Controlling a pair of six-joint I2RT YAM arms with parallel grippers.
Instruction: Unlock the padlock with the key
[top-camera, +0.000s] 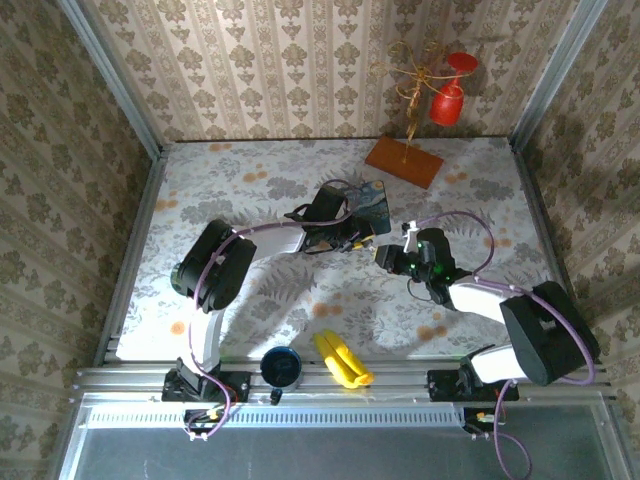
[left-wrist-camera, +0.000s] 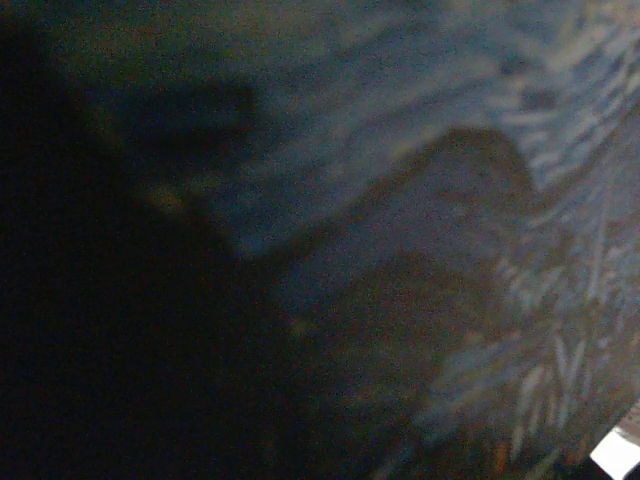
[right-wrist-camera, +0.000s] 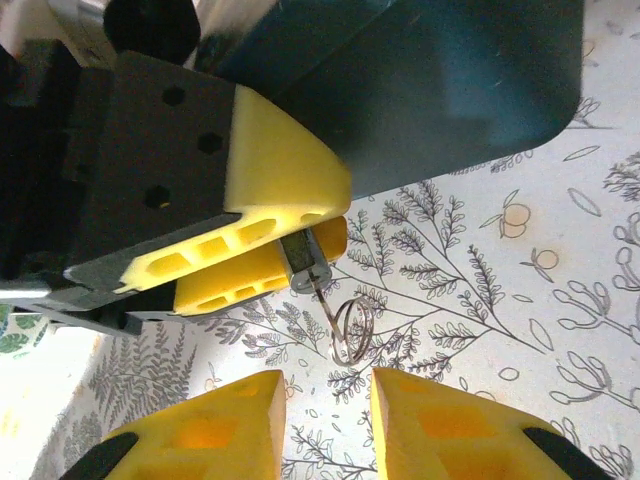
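Observation:
In the right wrist view, the left gripper's yellow fingers (right-wrist-camera: 262, 232) are shut on the small silver-and-dark padlock (right-wrist-camera: 305, 262). A thin key (right-wrist-camera: 322, 296) sticks out of the padlock's end, and its wire ring (right-wrist-camera: 352, 328) hangs just above the table. My right gripper (right-wrist-camera: 328, 388) stands open right below the ring, with nothing between its fingers. From above, the left gripper (top-camera: 357, 240) and the right gripper (top-camera: 390, 258) meet tip to tip at mid-table. The left wrist view is dark and blurred, close against the blue printed box (left-wrist-camera: 420, 130).
The blue painting-printed box (top-camera: 362, 198) lies just behind the left gripper. A wooden base (top-camera: 403, 161) with a gold stand and one red cup (top-camera: 447, 103) stands at the back. A dark blue mug (top-camera: 282, 366) and a yellow object (top-camera: 343, 361) sit at the near edge.

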